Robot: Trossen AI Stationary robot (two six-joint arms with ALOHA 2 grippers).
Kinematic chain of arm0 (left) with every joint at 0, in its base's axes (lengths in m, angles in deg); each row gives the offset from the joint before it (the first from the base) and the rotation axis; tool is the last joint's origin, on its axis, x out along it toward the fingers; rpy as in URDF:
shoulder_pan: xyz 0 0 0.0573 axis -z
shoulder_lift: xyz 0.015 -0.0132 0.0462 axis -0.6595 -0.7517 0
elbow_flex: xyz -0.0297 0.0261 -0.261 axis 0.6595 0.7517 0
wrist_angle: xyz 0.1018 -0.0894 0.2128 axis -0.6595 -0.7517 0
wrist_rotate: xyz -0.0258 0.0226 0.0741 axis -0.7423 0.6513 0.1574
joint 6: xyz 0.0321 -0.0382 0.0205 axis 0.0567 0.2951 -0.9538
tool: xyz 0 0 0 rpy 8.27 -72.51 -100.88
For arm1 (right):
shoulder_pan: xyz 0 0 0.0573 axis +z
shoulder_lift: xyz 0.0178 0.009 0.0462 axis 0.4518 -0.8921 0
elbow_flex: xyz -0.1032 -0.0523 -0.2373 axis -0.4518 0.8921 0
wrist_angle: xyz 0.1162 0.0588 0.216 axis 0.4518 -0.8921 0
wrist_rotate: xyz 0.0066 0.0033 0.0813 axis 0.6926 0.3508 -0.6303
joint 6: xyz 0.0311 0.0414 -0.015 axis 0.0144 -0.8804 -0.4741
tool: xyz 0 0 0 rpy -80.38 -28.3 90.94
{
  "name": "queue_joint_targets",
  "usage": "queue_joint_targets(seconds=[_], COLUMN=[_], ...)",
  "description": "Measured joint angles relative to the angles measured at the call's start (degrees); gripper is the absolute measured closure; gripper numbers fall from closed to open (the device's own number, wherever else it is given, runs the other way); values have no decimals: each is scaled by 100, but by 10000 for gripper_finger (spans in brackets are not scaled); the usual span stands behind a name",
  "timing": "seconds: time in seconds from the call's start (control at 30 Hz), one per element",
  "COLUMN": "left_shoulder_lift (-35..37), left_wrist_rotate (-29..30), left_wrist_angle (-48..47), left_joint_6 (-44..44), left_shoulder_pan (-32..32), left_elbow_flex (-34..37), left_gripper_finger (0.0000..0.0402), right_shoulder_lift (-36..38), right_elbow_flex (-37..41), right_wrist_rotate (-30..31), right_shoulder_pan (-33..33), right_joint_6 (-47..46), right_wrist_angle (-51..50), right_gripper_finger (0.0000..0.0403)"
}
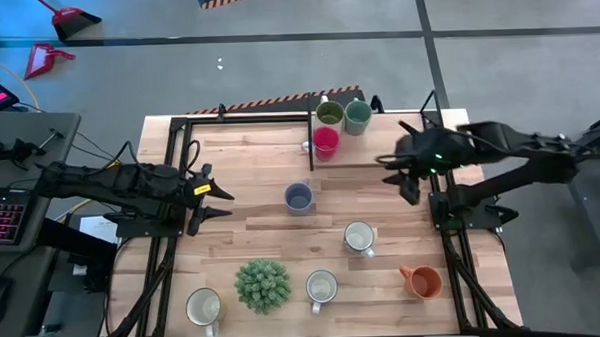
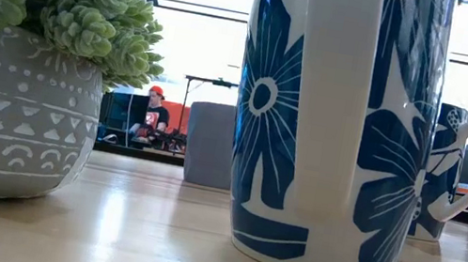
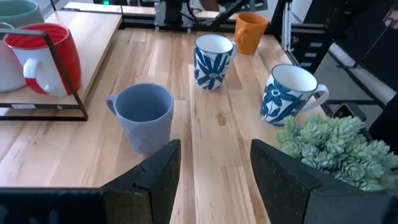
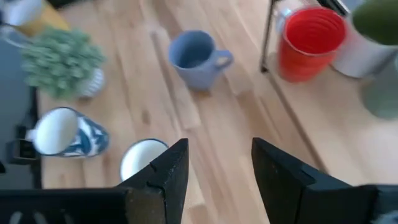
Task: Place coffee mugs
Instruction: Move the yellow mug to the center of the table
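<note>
Olive green mug point(image 1: 329, 113), teal mug point(image 1: 357, 116) and red mug point(image 1: 325, 141) stand on a raised wooden shelf at the far edge. The blue-grey mug point(image 1: 298, 198) stands upright mid-table. Two white mugs with blue flowers point(image 1: 358, 237) point(image 1: 321, 286) point(image 1: 204, 307), a yellow-and-white mug and the orange mug point(image 1: 422, 280) stand nearer. My left gripper point(image 1: 221, 204) is open, left of the blue-grey mug point(image 3: 144, 117), pointing at it. My right gripper point(image 1: 392, 171) is open, hovering right of it, above the table; the blue-grey mug point(image 4: 196, 57) lies ahead of its fingers.
A spiky green plant point(image 1: 262, 285) in a grey pot point(image 2: 7, 122) stands near the near edge between the yellow-and-white mug and a white mug. A black wire frame point(image 3: 62, 81) edges the shelf by the red mug point(image 3: 50, 56). Bare wood lies between the grippers and the blue-grey mug. A person sits far behind.
</note>
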Motion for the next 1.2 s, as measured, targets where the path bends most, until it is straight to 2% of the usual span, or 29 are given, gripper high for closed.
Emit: queue_joint_targets(seconds=[0.27, 0.47, 0.67, 0.77, 0.97, 1.2], left_shoulder_lift=[-2, -55, -383, -600, -1184, -1977], left_wrist_rotate=[15, 260, 463, 394, -387, -1238], left_wrist_angle=[285, 323, 776, 915, 398, -1471], left_joint_6=[944, 2172, 3203, 3722, 4231, 4935], left_shoulder_pan=[0, 2, 0, 1, 157, 603], left_elbow_flex=[0, 0, 0, -40, -571, -1759], left_gripper_finger=[218, 218, 218, 218, 218, 218], right_shoulder_lift=[1468, 2145, 2562, 2640, 2648, 2648], right_elbow_flex=[1972, 3364, 4532, 4716, 4684, 4633], right_wrist_rotate=[-30, -35, -40, -41, -143, -153], right_shoulder_pan=[348, 404, 402, 402, 402, 402], right_joint_6=[27, 45, 127, 16, 33, 38], right_wrist_angle=[1069, 2273, 3440, 3522, 3345, 3318], right_gripper_finger=[249, 249, 249, 249, 249, 249])
